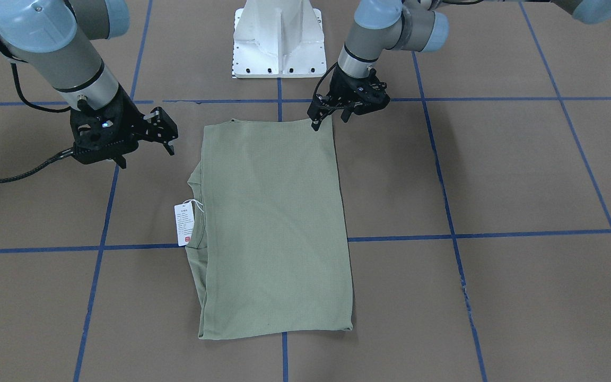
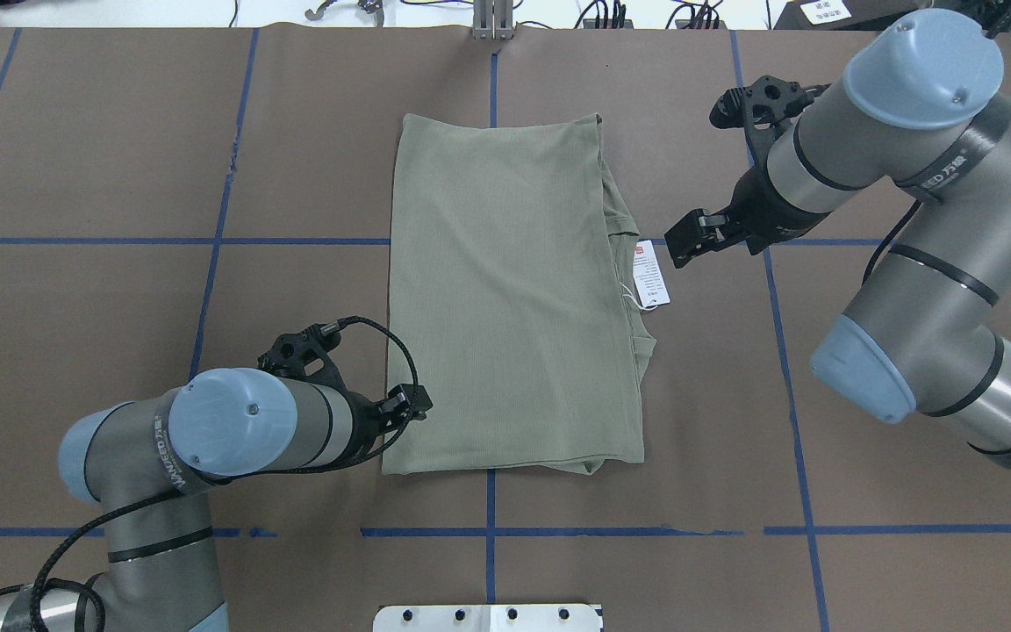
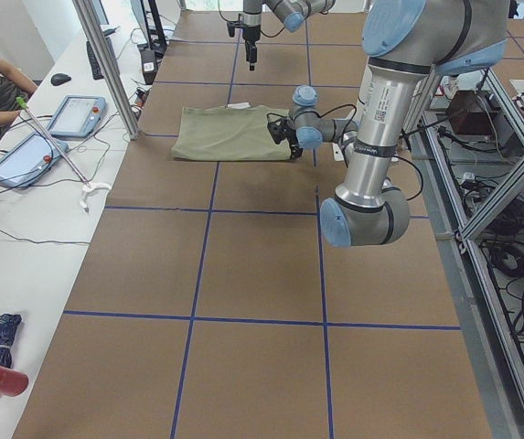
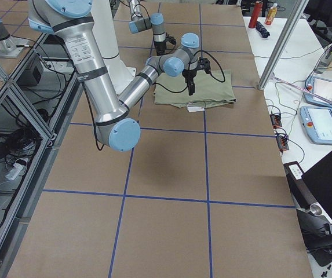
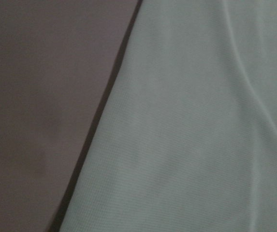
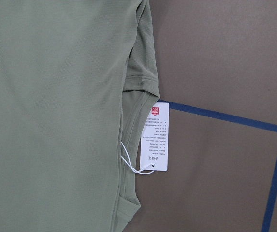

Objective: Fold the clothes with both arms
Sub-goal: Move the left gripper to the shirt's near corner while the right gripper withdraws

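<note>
Sage-green knit shirt (image 1: 276, 223) folded rectangular mid-frame; left gripper (image 1: 330, 122) parted at its upper-right corner, right gripper (image 1: 146, 157) wide at upper left: seemingly poised for another fold.

Print on the hang tag (image 6: 155, 137) is unreadably small.

Bright even overhead light, soft shadows, left wrist view dim and blurred
</note>
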Robot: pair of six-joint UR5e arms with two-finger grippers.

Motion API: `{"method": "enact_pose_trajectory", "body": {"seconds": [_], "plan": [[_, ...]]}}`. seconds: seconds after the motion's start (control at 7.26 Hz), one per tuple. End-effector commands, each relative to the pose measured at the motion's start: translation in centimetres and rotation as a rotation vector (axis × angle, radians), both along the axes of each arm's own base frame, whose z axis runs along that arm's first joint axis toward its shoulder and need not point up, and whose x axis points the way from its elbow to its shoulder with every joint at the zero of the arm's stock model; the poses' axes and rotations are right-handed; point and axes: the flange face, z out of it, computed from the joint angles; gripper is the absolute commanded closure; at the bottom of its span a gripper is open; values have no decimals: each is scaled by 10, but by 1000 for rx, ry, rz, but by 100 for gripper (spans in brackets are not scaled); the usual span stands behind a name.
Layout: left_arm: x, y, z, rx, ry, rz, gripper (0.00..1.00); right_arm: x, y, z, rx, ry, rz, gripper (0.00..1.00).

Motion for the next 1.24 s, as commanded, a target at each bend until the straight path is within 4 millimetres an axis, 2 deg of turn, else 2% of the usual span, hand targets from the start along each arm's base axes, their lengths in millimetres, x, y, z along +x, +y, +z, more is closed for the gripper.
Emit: {"method": "enact_pose_trajectory", "body": {"seconds": [0.0, 0.14, 0.41, 0.55, 1.1], "plan": [[19, 28, 9, -48, -36, 27, 1, -1, 6, 2, -5, 0, -6, 0], [23, 34, 6, -49, -31, 37, 1, -1, 6, 6, -7, 6, -4, 0], [32, 47, 2, -67, -25, 35, 11, 0, 7, 15, -17, 17, -5, 0], [33, 46, 3, -64, -27, 29, 15, 0, 7, 15, -18, 16, -6, 0], [25, 26, 0, -55, -23, -11, 16, -2, 5, 19, -20, 26, -4, 0]]}}
